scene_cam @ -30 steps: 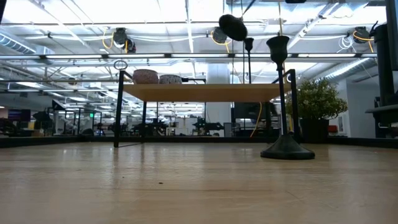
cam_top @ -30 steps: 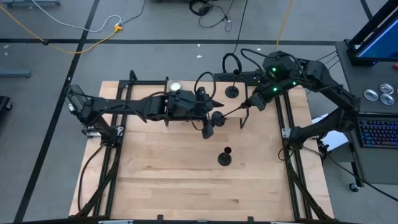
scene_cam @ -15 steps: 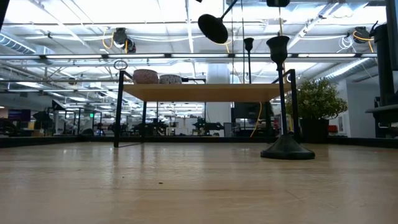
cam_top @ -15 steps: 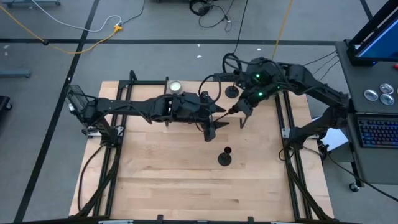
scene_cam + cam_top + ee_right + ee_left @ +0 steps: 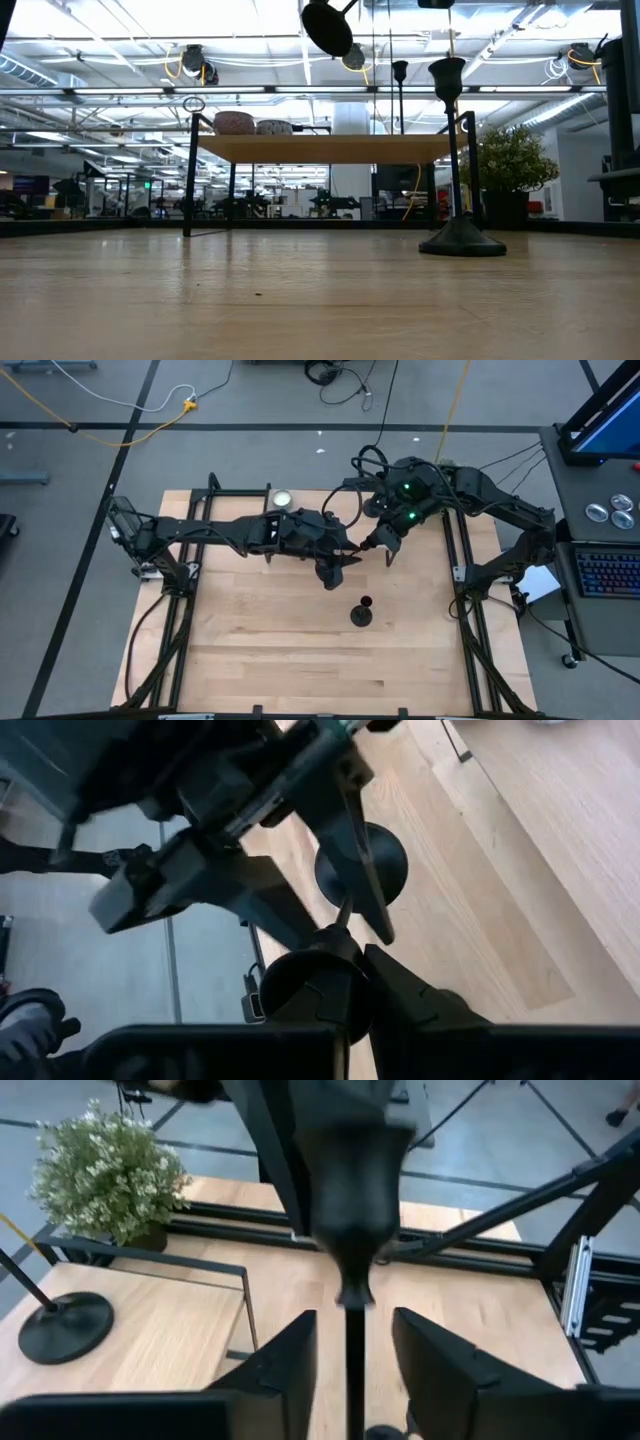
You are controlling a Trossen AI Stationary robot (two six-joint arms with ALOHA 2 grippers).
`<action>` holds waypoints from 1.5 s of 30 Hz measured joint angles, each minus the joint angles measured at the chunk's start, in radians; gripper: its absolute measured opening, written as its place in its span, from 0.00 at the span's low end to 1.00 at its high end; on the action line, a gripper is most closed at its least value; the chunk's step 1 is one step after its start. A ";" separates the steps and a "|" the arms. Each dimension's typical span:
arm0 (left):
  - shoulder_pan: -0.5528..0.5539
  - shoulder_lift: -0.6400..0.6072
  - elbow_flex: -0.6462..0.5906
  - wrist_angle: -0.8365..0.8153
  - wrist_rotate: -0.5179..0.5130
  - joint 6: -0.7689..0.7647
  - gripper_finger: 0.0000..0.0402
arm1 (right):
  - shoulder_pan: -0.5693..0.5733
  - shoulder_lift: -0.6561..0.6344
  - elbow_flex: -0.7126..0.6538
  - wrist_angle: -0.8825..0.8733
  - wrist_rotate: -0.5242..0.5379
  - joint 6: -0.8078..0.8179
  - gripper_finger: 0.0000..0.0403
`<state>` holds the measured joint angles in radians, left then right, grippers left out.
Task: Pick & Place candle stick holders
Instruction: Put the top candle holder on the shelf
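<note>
One black candle stick holder (image 5: 357, 548) is in the air over the table's far middle, lying roughly level. My right gripper (image 5: 378, 542) is shut on it. Its round base (image 5: 327, 28) shows tilted at the top of the low view. My left gripper (image 5: 352, 1365) is open, one finger on each side of the holder's thin stem (image 5: 352, 1330) with a gap on both sides. A second holder (image 5: 361, 615) stands on its base mid-table. A third holder (image 5: 372, 508) stands near the far edge. My right gripper holds the holder at its cup end (image 5: 315, 980), opposite the base (image 5: 360, 865). The fingers come from the table's right side. The holder is lifted clear of the table and lies about level, its stem pointing toward the table's left. The pads themselves are hidden by the cup.
Black frame rails (image 5: 455, 560) run along the table's left, right and far sides. A small round light object (image 5: 283, 498) sits at the far edge. A potted plant (image 5: 108, 1175) stands beyond the table. Bare wood (image 5: 280, 650) lies toward the near edge.
My right gripper has carried the holder toward the table's left. The base has passed my left gripper, so the stem now lies between the left fingers. The two standing holders have stayed put.
</note>
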<state>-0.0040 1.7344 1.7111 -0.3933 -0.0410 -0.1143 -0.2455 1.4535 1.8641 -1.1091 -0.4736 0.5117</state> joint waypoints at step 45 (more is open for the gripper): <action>0.090 0.074 -0.001 0.314 -0.171 0.113 0.03 | -0.065 -0.285 -0.036 -0.010 0.139 -0.226 0.17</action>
<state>0.0858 1.8081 1.7100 -0.0793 -0.2119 -0.0013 -0.3109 1.1689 1.8278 -1.1195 -0.3346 0.2853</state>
